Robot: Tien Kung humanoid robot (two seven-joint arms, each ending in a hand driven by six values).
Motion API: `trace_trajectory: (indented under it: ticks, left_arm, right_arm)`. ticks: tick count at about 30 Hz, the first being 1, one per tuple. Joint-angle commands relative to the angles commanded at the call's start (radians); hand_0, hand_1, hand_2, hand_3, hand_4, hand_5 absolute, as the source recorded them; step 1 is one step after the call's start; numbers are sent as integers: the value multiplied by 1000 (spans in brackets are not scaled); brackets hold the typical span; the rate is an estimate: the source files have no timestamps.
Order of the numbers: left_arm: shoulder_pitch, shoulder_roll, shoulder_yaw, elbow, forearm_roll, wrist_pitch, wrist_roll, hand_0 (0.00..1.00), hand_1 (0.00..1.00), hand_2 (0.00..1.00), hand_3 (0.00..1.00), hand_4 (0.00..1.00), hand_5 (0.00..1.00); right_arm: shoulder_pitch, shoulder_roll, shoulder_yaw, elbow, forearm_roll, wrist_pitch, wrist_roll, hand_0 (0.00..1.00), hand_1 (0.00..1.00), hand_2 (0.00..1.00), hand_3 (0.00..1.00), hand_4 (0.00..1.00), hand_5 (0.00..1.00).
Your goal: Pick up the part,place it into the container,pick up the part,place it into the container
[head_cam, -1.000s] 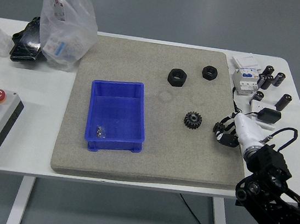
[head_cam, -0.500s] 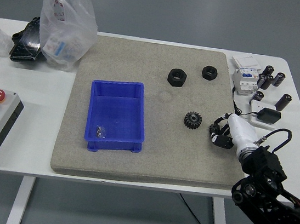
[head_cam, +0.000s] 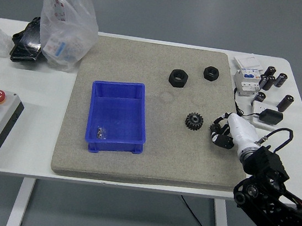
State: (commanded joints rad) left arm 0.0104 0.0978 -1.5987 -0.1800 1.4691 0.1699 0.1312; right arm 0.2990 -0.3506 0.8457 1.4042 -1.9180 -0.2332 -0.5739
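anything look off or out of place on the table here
Nothing looks spilled or damaged. The black toothed gear and two black hex nuts lie flat on the grey felt mat; the blue plastic bin sits upright. The right hand hovers beside the gear.

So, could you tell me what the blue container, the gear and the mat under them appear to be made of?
The blue container looks like glossy moulded plastic, with soft highlights on its rim. The gear appears dark and matte, metal or plastic; I cannot tell which. The mat looks like grey-beige felt or foam, speckled and without shine.
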Motion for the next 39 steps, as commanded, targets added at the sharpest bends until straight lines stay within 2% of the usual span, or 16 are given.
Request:
trace_trajectory:
  ticks: [4, 5, 10, 11, 22, 23, 28, 29, 34, 35, 39]
  left_arm:
    - [1, 0, -1, 0, 1, 0, 0, 633, 566, 554, 622, 705, 293]
    - [1, 0, -1, 0, 1, 0, 0, 633, 566, 554, 621, 704, 291]
    - [1, 0, -1, 0, 2, 0, 0, 633, 566, 554, 621, 704, 291]
    - [1, -1, -1, 0, 2, 0, 0, 633, 565, 554, 621, 703, 290]
    - [1, -1, -1, 0, 3, 0, 1, 633, 565, 554, 620, 703, 288]
    - [1, -1, -1, 0, 3, 0, 1, 633, 565, 554, 621, 701, 288]
    - [0, -2, 1, 0, 2, -1, 0, 633, 565, 554, 621, 701, 288]
    - [0, -2, 1, 0, 2, -1, 0, 632, 566, 554, 621, 699, 283]
    - [1, -3, 4, 0, 1, -1, 0, 632, 566, 554, 621, 699, 283]
    - [1, -3, 4, 0, 2, -1, 0, 632, 565, 554, 619, 697, 284]
    - [2, -3, 3, 0, 1, -1, 0, 632, 565, 554, 619, 697, 284]
  right_arm:
    - [-3, -3, 17, 18, -19, 36, -22, 229, 460, 760, 796, 625, 286]
    - [-3, -4, 19, 20, -21, 42, -26, 230, 457, 782, 822, 674, 292]
    - [-2, -5, 20, 21, -28, 74, -45, 230, 457, 782, 822, 674, 292]
    - [-1, -5, 19, 21, -30, 77, -49, 238, 459, 790, 835, 728, 310]
    - [11, -7, 7, 21, -45, 101, -72, 240, 459, 787, 835, 764, 325]
    - [13, -7, 3, 19, -43, 101, -72, 235, 455, 720, 749, 754, 333]
    - [26, -4, -22, -2, -31, 93, -72, 235, 455, 720, 749, 754, 333]
    - [30, -2, -28, -7, -30, 89, -72, 234, 450, 603, 674, 720, 347]
    - [42, 4, -47, -36, -32, 83, -72, 234, 450, 603, 674, 720, 347]
    - [43, 4, -48, -38, -33, 80, -72, 230, 458, 487, 629, 671, 142]
    - [43, 2, -52, -42, -33, 57, -72, 230, 458, 487, 629, 671, 142]
